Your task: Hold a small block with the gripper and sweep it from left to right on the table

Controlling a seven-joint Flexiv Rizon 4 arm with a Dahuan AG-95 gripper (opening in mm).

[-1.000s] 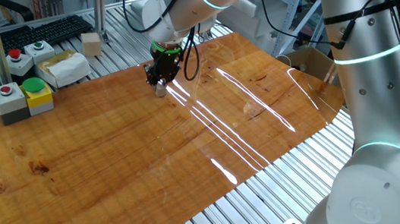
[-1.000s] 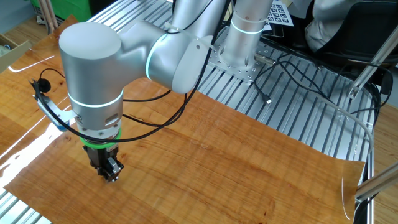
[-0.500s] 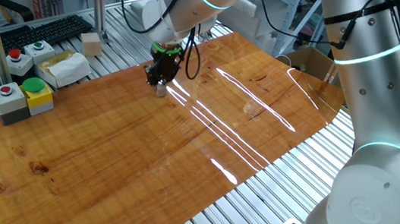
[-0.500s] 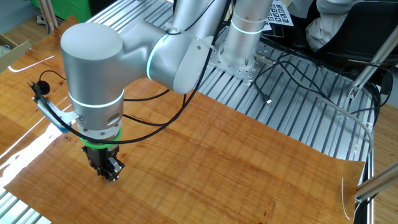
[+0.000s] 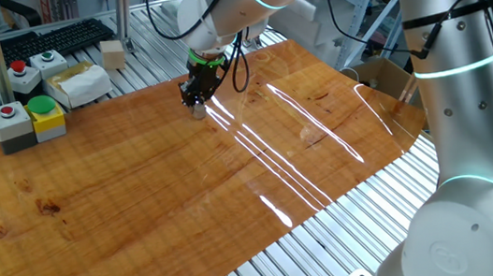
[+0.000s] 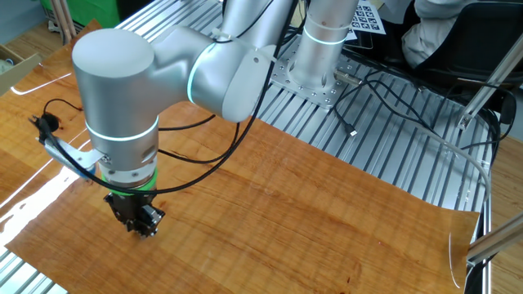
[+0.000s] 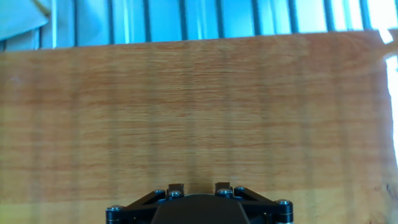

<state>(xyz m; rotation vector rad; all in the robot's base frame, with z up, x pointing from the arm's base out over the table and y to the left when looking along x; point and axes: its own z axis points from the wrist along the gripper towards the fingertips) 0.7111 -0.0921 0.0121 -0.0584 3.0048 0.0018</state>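
Observation:
The black gripper (image 5: 196,106) with its green ring (image 5: 205,59) stands upright at the far edge of the reddish-brown table (image 5: 141,198), tips down on the board. A tiny pale small block (image 5: 197,112) shows between its fingertips, touching the table. In the other fixed view the gripper (image 6: 144,230) sits near the board's near-left edge (image 6: 49,245), with a pale speck of the block (image 6: 150,234) at its tips. The hand view shows only the gripper (image 7: 199,188) base and two finger stubs over wood grain; the block is hidden there.
Grey button boxes (image 5: 26,122) (image 5: 36,69), a white packet (image 5: 78,83), a larger wooden cube (image 5: 112,53) and a keyboard (image 5: 55,39) lie beyond the table's left part. Ribbed aluminium slats (image 5: 334,240) surround the board. The arm's base column (image 5: 458,131) stands right.
The gripper has turned slightly in place at the far edge with the block still at its tips; the arm's elbow has turned a little. The table looks unchanged.

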